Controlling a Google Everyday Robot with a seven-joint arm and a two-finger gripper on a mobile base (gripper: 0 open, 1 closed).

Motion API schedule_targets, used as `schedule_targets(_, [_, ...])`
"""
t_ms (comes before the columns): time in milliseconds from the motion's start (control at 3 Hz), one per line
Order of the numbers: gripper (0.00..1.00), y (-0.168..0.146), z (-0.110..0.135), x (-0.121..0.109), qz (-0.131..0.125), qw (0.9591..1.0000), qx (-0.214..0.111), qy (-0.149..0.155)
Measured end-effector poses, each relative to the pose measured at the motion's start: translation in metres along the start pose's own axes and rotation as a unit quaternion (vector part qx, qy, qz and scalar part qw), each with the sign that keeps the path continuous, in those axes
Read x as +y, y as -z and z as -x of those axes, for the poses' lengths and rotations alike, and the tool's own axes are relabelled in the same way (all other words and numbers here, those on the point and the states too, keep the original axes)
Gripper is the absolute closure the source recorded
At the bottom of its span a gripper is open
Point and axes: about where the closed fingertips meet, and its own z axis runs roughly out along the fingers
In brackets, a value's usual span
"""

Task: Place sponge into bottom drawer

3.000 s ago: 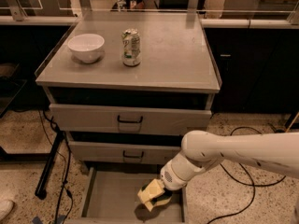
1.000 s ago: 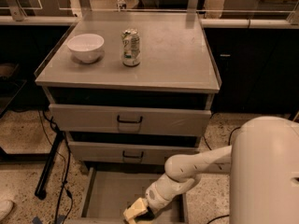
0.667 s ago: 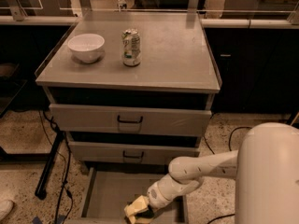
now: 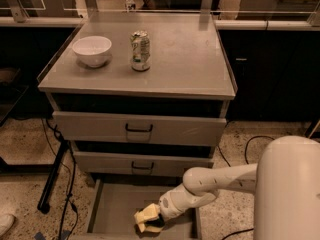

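Down inside the pulled-out bottom drawer (image 4: 112,210), toward its right front part, the hand (image 4: 152,216) hangs at the end of a white arm (image 4: 216,183) that reaches in from the right and bends downward. The sponge (image 4: 145,220) is right at the tip of the hand, a pale yellow lump with a dark patch beneath it, low over the flat grey floor of the drawer. The two run together so closely that I cannot tell whether the hand is clamped on the sponge or merely against it, nor whether the sponge touches the drawer floor. The left part of the drawer floor lies bare beside them. Just above, the middle drawer (image 4: 142,163) and the top drawer (image 4: 139,129) are both pushed in, each with a black handle at its centre. On the surface (image 4: 187,59) over the drawers, well apart from the hand, a white bowl (image 4: 92,50) stands near the left edge, and a drink can (image 4: 140,50) stands upright just to its right, not touching it. Black cables (image 4: 56,134) trail down on the speckled floor (image 4: 22,144) left of the cabinet. The robot's rounded white body (image 4: 290,189) fills the lower right corner.
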Motion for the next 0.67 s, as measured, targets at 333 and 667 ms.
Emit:
schedule_targets(333, [1.00, -0.0001, 0.0002, -0.0001, 0.000, 1.0000, 0.000, 0.000])
schedule_targets(667, [1.00, -0.0024, 0.0003, -0.0019, 0.002, 0.9999, -0.007, -0.007])
